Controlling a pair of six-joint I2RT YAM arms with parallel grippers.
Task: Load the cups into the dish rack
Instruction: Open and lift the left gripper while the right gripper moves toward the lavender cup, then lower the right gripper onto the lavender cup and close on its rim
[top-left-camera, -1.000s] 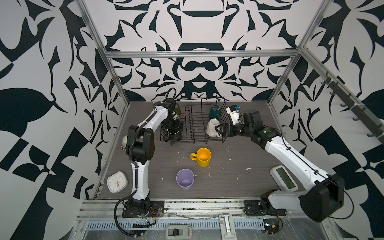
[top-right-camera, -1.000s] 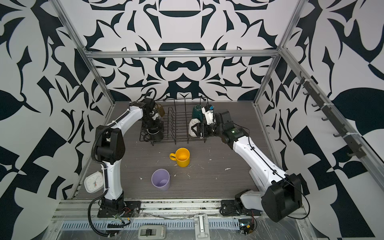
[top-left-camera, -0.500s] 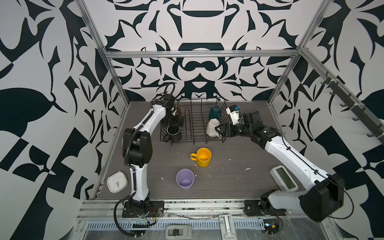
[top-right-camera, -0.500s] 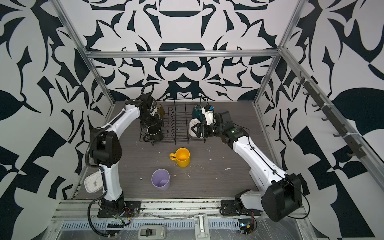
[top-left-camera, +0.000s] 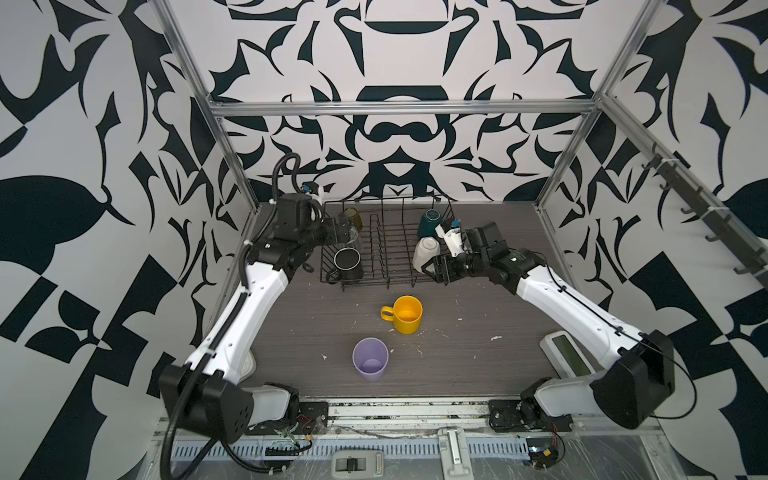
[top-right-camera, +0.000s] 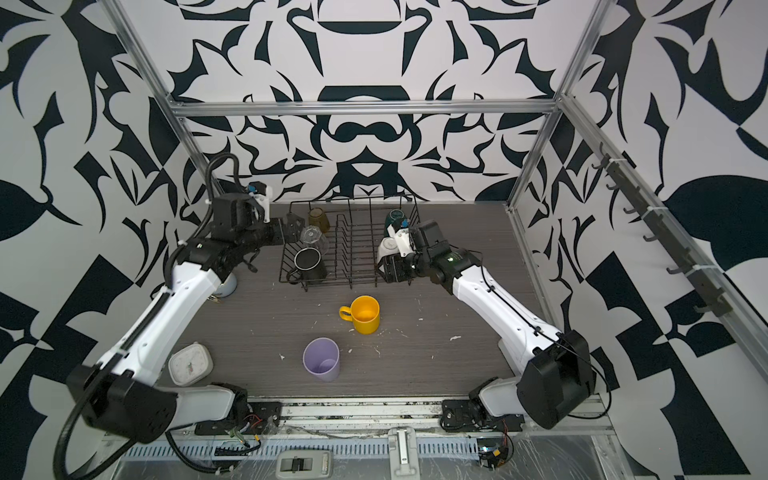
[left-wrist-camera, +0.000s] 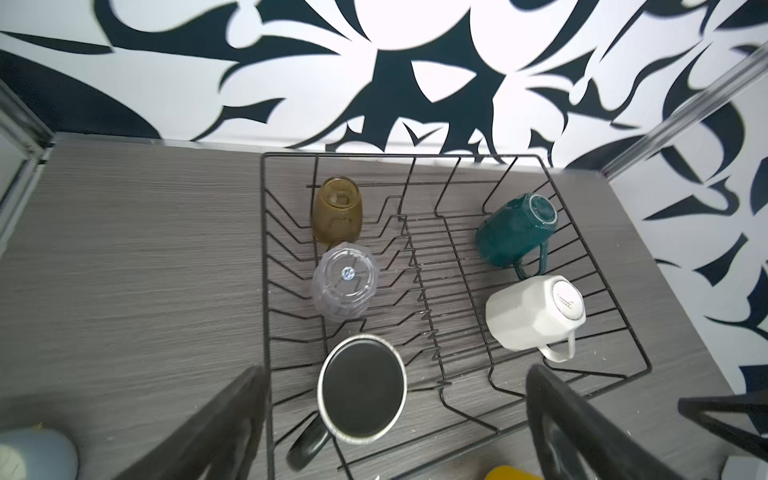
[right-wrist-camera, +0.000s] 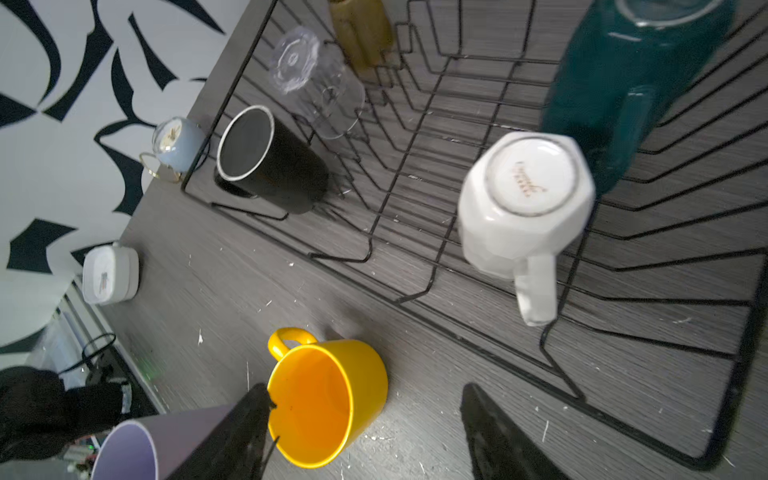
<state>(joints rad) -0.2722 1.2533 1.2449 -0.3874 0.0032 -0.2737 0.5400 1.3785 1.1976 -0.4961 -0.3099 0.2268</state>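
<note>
While the dish rack (top-left-camera: 388, 253) already holds five cups (top-left-camera: 426, 254), the yellow mug (top-left-camera: 408, 315) and lilac tumbler (top-left-camera: 370, 365) stand upright on the desk (top-left-camera: 478, 324), yet to be loaded; the left gripper (left-wrist-camera: 397, 370) and right gripper (right-wrist-camera: 363, 386) both gape empty, the right seemingly nearer the yellow mug.

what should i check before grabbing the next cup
1. Left gripper open and empty: ok.
2. Right gripper open and empty: ok.
3. Yellow mug upright on the table, nothing touching it: ok.
4. Lilac tumbler upright, apart from the mug: ok.
5. Rack has free room in its middle: ok.
6. All cups loaded: not ok, two are on the table.
</note>
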